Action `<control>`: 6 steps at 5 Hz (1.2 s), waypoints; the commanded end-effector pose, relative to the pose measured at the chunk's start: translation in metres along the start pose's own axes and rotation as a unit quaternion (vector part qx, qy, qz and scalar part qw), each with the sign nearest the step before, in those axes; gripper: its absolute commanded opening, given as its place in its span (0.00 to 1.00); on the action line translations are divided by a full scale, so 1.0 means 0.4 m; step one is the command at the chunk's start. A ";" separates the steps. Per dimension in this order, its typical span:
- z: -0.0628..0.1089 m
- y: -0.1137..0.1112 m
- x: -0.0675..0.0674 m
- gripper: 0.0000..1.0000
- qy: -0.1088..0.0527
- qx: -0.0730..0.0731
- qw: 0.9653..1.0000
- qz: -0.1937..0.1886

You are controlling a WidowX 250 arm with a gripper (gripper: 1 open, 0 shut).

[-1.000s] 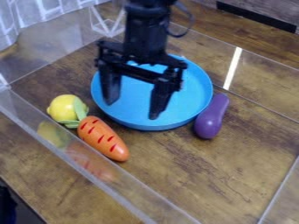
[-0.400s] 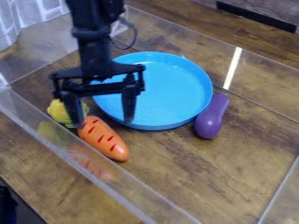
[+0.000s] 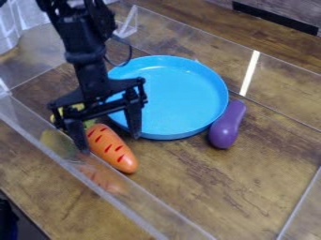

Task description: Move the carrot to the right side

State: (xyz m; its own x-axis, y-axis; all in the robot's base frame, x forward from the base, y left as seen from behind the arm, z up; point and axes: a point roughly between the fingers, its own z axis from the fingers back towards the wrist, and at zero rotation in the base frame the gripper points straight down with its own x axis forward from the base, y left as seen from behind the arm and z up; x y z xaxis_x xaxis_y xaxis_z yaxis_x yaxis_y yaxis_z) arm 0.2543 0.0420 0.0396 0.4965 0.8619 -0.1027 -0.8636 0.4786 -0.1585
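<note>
Claw (image 3: 98,118) is spread wide and empty above the carrot (image 3: 111,149), so I'd straddle its middle before clamping.

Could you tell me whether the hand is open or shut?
Open: the hand has its fingers spread wide above the carrot's leafy end.

We see an orange carrot (image 3: 112,149) with dark grooves, a blue plate (image 3: 189,89), a purple eggplant (image 3: 227,125), and a brown wood-grain worktop (image 3: 238,187).

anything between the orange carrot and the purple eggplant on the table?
Camera view: only bare wooden tabletop between the orange plastic toy carrot and the purple toy eggplant; the blue round plate sits just behind.
</note>
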 end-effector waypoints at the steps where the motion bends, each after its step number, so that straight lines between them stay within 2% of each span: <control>1: -0.002 0.000 0.023 1.00 -0.013 -0.020 0.999 0.032; 6: -0.029 -0.001 0.068 1.00 -0.033 -0.020 0.998 0.041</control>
State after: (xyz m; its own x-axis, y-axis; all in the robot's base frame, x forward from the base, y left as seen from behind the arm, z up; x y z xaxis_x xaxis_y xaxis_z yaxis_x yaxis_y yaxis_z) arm 0.2657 0.0557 0.0203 0.4306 0.8994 -0.0747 -0.8936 0.4132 -0.1754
